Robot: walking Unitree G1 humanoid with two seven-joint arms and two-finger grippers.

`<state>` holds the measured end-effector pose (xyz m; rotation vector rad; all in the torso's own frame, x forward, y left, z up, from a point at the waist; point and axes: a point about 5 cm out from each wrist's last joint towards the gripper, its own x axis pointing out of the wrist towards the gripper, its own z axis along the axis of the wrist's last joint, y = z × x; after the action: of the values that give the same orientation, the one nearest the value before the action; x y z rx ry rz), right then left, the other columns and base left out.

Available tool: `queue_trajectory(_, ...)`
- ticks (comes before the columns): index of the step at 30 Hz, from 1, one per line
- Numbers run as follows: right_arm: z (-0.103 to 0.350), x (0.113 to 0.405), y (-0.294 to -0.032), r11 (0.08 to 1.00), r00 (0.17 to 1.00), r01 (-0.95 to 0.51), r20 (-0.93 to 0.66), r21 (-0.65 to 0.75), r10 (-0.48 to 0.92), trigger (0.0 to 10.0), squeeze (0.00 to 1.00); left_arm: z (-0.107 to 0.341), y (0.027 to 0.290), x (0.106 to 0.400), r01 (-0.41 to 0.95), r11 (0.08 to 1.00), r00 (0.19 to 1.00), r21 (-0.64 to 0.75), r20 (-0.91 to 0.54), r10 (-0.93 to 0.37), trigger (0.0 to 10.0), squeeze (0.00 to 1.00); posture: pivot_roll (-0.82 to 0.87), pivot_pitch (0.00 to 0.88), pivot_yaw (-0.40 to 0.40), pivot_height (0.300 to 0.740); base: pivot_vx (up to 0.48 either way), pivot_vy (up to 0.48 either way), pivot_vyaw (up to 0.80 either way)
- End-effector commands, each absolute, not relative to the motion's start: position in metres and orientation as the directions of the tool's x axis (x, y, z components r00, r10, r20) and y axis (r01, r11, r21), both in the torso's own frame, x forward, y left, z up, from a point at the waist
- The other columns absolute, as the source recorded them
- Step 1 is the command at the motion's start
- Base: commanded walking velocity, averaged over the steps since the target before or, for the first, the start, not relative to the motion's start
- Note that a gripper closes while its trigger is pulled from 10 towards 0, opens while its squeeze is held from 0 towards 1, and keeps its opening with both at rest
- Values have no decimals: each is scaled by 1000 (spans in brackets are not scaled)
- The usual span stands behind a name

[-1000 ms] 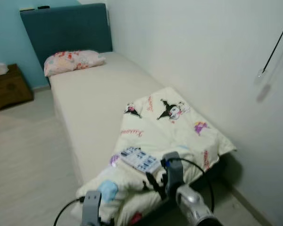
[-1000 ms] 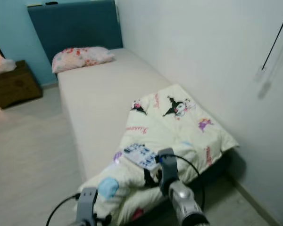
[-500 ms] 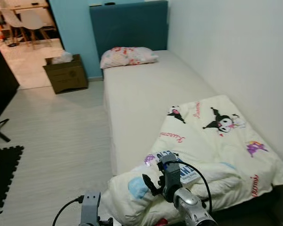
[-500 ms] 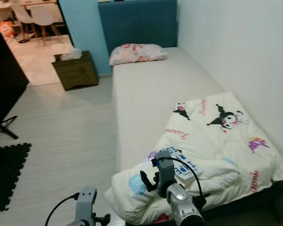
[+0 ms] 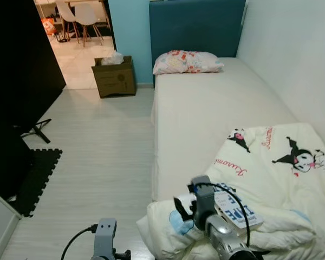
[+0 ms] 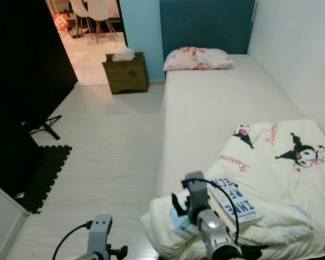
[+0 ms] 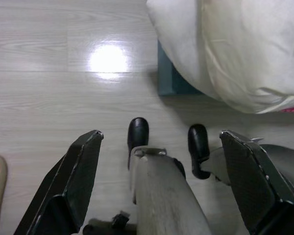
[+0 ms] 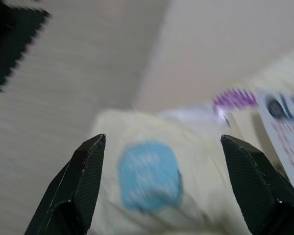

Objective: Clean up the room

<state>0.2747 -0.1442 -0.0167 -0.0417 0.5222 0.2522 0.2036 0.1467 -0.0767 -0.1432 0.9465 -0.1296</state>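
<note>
Blanket (image 5: 271, 179) bunched at near end of bed (image 5: 206, 114), book (image 6: 234, 201) lying on top. Judged soft, light, bulky; best pinched at near-left corner fold. Right gripper (image 8: 161, 191) spread apart above it; left gripper (image 7: 161, 181) spread, idle over floor (image 5: 103, 146).

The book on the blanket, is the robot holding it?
No, the book lies flat on the rumpled blanket, and the right gripper is open beside it.

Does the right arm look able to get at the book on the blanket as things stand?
Probably yes: the right gripper, jaws open, hovers over the blanket beside the book, which lies uncovered on top.
</note>
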Motion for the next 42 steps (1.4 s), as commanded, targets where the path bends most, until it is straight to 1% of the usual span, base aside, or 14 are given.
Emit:
queue_trajectory(1,-27,265,-149,974,812,-225,-550,11,194,10000,0,-77,147,203,44,984,577,-175,-800,-168,10000,0,-129,0,8,740,0,0,0)
queue_trajectory(8,-34,256,-157,981,804,-193,-573,8,163,10000,0,-76,146,206,28,980,586,-196,-791,-174,10000,0,-135,0,8,740,0,0,0)
queue_trajectory(18,-34,256,-166,987,809,-159,-575,-9,125,10000,0,-74,133,209,45,967,592,-252,-773,-229,10000,0,-141,0,-7,740,0,0,0)
queue_trajectory(20,-31,259,-179,995,823,-96,-561,9,85,10000,0,-73,130,209,44,965,595,-260,-769,-234,10000,0,-137,0,-16,740,0,0,0)
queue_trajectory(22,-29,261,-184,998,829,-66,-556,18,65,10000,0,-73,129,209,44,964,595,-263,-768,-236,10000,0,-137,0,-17,740,0,0,0)
queue_trajectory(23,-26,264,-191,999,834,-30,-550,29,41,10000,0,-73,128,209,43,963,595,-265,-768,-238,10000,0,-136,0,-17,740,0,0,-769)
queue_trajectory(24,-26,264,-191,999,834,-30,-550,29,41,10000,0,-73,128,209,43,963,595,-265,-768,-238,10000,0,-136,0,-17,740,0,0,-769)
queue_trajectory(25,-21,268,-198,998,844,17,-535,54,15,10000,0,-74,128,208,43,963,595,-267,-768,-239,10000,0,-135,0,-17,740,0,0,-731)
queue_trajectory(26,-21,268,-198,998,844,17,-535,54,15,10000,0,-74,128,208,43,963,595,-267,-768,-239,10000,0,-135,0,-17,740,0,0,-731)
queue_trajectory(29,-8,280,-212,992,872,85,-489,91,-30,10000,0,-75,131,206,39,962,593,-269,-769,-239,10000,0,-135,0,-12,740,0,0,-731)
queue_trajectory(31,-6,282,-212,992,878,85,-478,97,-28,10000,0,-75,131,206,39,962,593,-269,-769,-239,10000,0,-131,0,-13,740,0,0,-597)
queue_trajectory(35,-1,288,-206,986,891,76,-453,149,0,10000,0,-73,134,209,37,962,602,-269,-763,-237,10000,0,-127,0,-10,740,0,0,0)
queue_trajectory(38,-3,290,-194,977,880,60,-472,205,46,10000,0,-72,137,212,35,964,610,-264,-759,-230,10000,0,-123,0,-3,740,0,0,0)
queue_trajectory(42,-4,290,-192,968,877,72,-477,239,53,10000,0,-70,139,214,33,965,617,-261,-754,-225,10000,0,-120,0,2,730,0,0,0)
